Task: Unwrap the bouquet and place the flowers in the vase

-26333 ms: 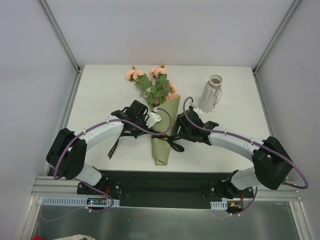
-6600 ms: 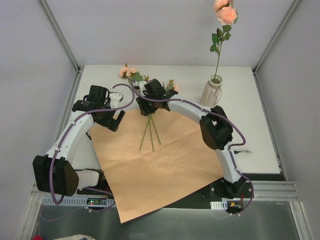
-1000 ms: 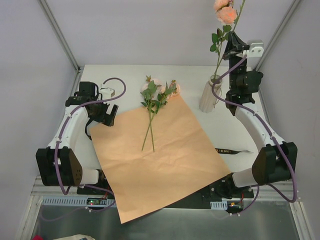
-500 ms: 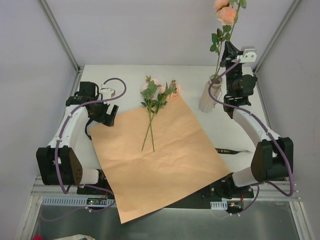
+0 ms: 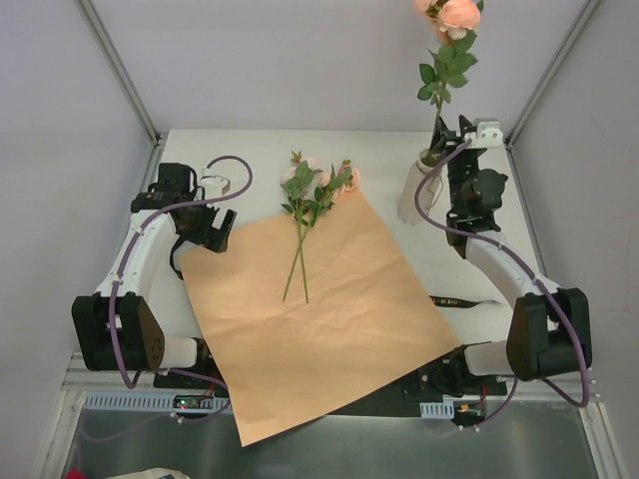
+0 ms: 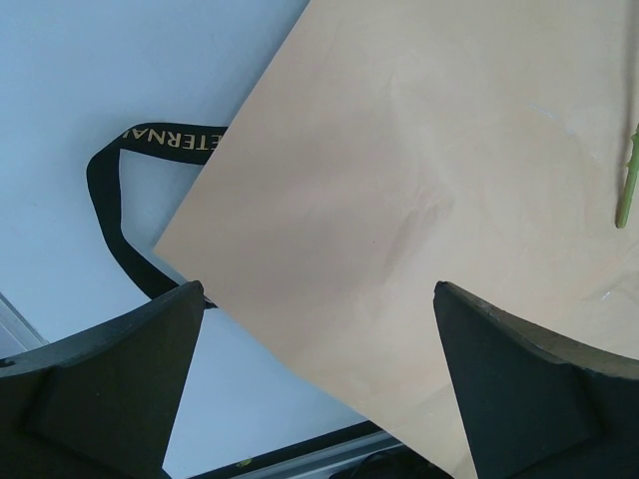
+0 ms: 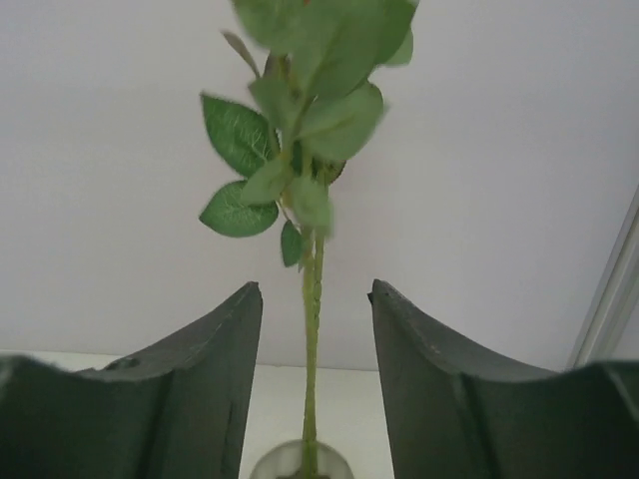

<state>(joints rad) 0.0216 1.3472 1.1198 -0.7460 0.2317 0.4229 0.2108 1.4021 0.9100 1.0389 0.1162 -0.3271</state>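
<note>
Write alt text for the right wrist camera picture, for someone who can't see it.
A thin green stem with leaves stands upright in the mouth of the vase at the bottom edge. It rises through the open right gripper, its two dark fingers clear of it on either side, against a plain white wall.

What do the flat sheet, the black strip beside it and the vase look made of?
Sheet: tan kraft paper, matte, with soft creases.
Strip: probably woven ribbon, with a slight sheen and gold printed lettering, lying limp in a loop.
Vase: pale and matte, possibly ceramic; too small in view to tell.
</note>
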